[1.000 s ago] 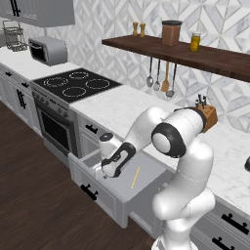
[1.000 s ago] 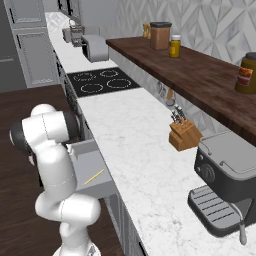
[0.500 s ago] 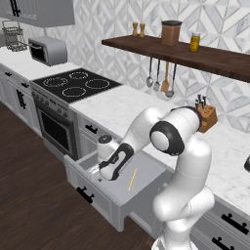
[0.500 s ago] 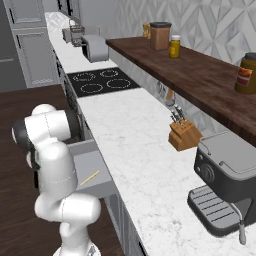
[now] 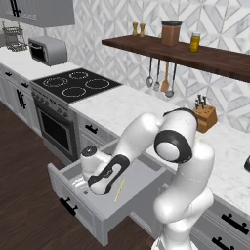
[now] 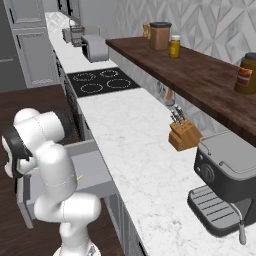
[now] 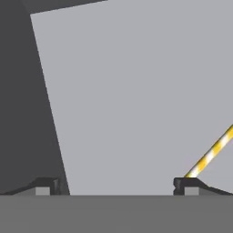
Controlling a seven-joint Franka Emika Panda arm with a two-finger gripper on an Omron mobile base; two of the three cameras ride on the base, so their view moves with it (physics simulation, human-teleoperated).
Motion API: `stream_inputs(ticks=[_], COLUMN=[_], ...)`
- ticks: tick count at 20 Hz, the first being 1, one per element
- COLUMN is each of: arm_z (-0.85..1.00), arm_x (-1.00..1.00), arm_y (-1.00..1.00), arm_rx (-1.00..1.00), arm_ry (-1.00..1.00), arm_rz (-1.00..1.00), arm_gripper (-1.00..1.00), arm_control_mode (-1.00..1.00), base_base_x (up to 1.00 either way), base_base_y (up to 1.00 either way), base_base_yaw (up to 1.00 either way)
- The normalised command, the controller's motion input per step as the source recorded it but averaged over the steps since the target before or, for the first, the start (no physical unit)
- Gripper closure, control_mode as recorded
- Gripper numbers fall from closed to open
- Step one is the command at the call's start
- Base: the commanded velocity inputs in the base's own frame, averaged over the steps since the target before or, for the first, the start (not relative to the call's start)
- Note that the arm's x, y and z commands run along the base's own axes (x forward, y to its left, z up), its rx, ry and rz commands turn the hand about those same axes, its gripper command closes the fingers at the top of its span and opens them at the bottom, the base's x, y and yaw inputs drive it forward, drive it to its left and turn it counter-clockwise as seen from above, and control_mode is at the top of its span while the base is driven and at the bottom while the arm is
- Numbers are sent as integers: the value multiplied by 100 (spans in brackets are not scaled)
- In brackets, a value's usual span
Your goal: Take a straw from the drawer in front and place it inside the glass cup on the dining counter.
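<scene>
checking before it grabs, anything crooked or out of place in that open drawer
Nothing stands out. The drawer is pulled open and the straw lies flat on its floor, whole, on a slant. The open pincer is low inside, with the straw at one fingertip.

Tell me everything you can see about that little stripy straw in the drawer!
The straw is a thin, straight stick with yellow and white stripes. It lies flat on the grey floor of the open drawer, slanting across it. In the left base view it sits just beside the robot's hand. The open hand isn't holding it; one end reaches up beside a fingertip.
</scene>
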Motion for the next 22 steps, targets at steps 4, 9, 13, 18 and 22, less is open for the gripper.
stream_inputs(ticks=[4,9,13,18,22], arm_z=[54,20,-20,-40,-43], arm_x=[49,64,24,9,0], arm_y=[-47,-72,-59,-51,-44], arm_rx=[0,0,0,0,0], arm_ry=[1,2,0,0,0], arm_rz=[-37,-33,-23,-16,-13], arm_gripper=[-100,-100,-100,-100,-100], arm_control_mode=[-100,-100,-100,-100,-100], base_base_x=[0,0,0,0,0], base_base_y=[0,0,0,0,0], base_base_yaw=[0,0,0,0,0])
